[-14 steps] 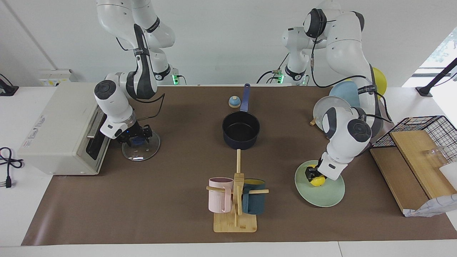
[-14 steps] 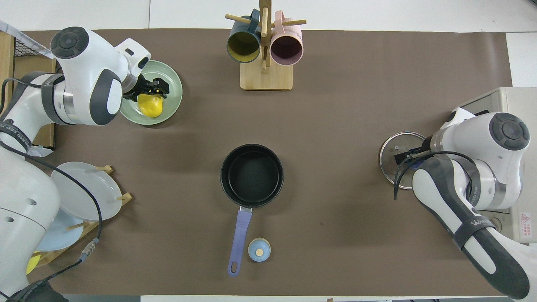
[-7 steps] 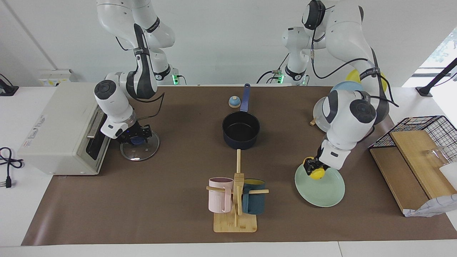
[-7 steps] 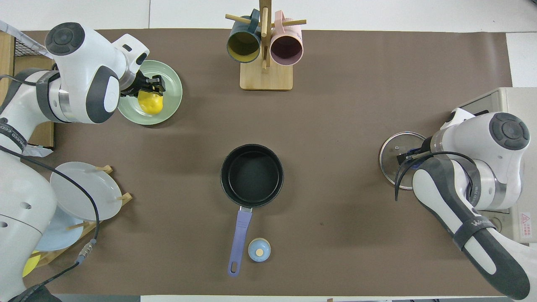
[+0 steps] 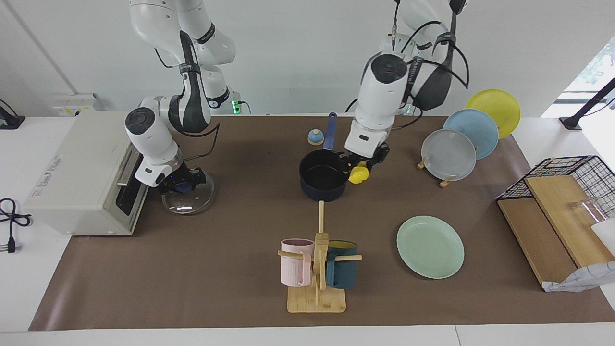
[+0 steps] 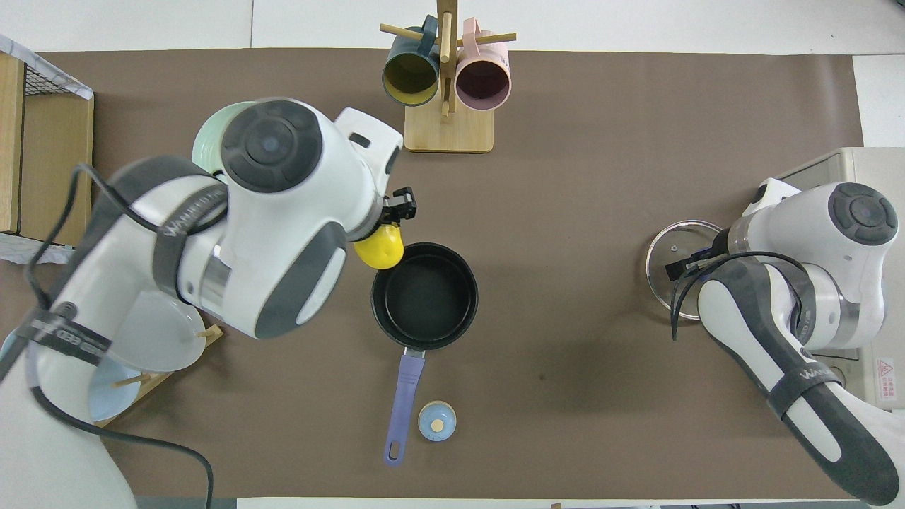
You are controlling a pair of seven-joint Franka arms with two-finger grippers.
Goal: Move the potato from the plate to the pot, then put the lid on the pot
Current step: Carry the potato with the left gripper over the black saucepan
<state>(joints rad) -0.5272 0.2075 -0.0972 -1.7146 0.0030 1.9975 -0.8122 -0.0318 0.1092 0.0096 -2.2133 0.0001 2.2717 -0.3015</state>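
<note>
Potato (image 5: pixel 358 175) being held in left tool (image 5: pixel 361 168) over pot (image 5: pixel 323 180) rim, plate (image 5: pixel 430 246) emptied; release pending. Lid (image 5: pixel 187 196) being gripped by right tool (image 5: pixel 182 184), uncovered pot awaiting it.

**A lab bench dressed as a kitchen**

This is a robotics lab. Two white arms are bolted by a brown mat (image 5: pixel 192 269) on white tables, against a bare white wall. On the mat sit kitchen props: a mug tree (image 5: pixel 317 269), and nearer the robots a toaster oven (image 5: pixel 81 173) and plate rack (image 5: pixel 461 139).
</note>
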